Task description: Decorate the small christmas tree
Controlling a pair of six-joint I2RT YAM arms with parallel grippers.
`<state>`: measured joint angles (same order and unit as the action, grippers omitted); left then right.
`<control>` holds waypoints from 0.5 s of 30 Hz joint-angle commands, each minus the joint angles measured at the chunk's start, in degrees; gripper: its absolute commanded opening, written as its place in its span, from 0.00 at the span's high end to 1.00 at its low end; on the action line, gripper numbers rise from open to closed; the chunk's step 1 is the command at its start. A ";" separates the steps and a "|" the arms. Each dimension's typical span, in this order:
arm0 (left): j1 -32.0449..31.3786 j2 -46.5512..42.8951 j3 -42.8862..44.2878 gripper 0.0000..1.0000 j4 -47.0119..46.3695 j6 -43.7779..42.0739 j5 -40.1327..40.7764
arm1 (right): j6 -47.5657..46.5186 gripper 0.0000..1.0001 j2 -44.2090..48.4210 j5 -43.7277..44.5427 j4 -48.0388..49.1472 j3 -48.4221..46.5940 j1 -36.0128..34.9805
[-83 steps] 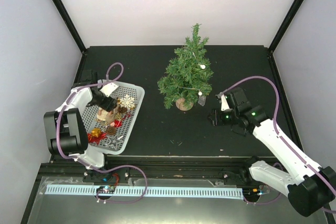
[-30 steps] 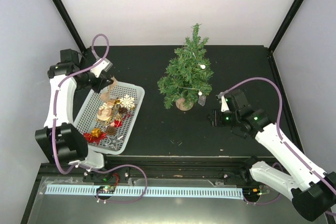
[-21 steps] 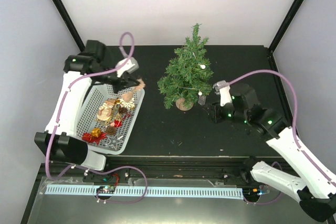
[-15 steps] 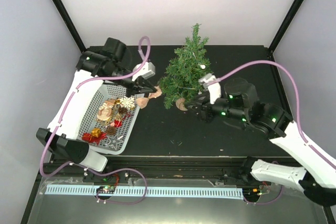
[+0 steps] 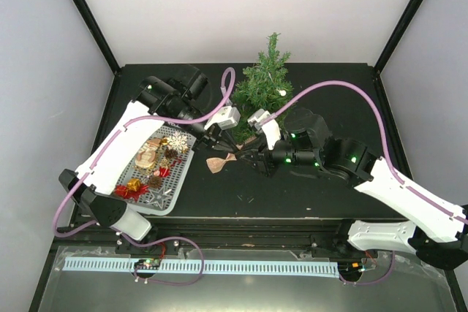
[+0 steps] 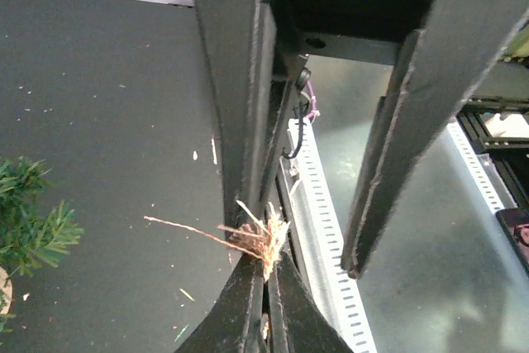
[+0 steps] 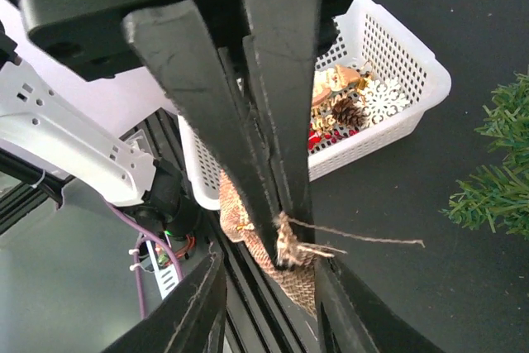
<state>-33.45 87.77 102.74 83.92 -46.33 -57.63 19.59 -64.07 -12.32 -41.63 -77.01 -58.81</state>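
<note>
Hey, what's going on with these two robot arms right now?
The left gripper is shut on the twine of a burlap ornament, holding it above the table between the white basket of decorations and the small christmas tree. The right gripper is open, with a finger on either side of that twine, apparently for a handover. The ornament is not yet on the tree.

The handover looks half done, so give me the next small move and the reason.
Probably close the right end effector on the twine. Its fingers stand apart on either side of the strands, while the left end effector is shut on that twine, with the burlap bow hanging below, near the tree.
</note>
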 commanded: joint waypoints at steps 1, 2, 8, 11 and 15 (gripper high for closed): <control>-1.73 -1.83 2.03 0.98 0.85 0.82 -3.23 | 0.53 0.73 0.11 -0.72 1.80 -0.35 -0.52; -2.06 -1.88 2.03 0.99 0.80 0.90 -3.28 | 0.59 0.76 0.00 -0.70 1.74 -0.19 -0.52; -2.55 -2.31 1.98 0.98 0.23 1.33 -3.08 | 0.88 0.80 0.26 0.22 0.23 0.20 -0.51; -2.58 -2.42 1.62 0.98 0.25 1.21 -2.39 | 1.03 0.73 1.53 2.06 -0.63 -0.17 -0.48; -2.54 -2.43 1.08 0.99 0.11 1.07 -1.53 | 1.01 0.62 2.75 2.97 -2.23 -1.38 -0.51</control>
<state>-35.40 86.94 102.74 84.18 -45.17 -57.89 20.53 -63.00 -11.09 -42.57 -77.01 -58.87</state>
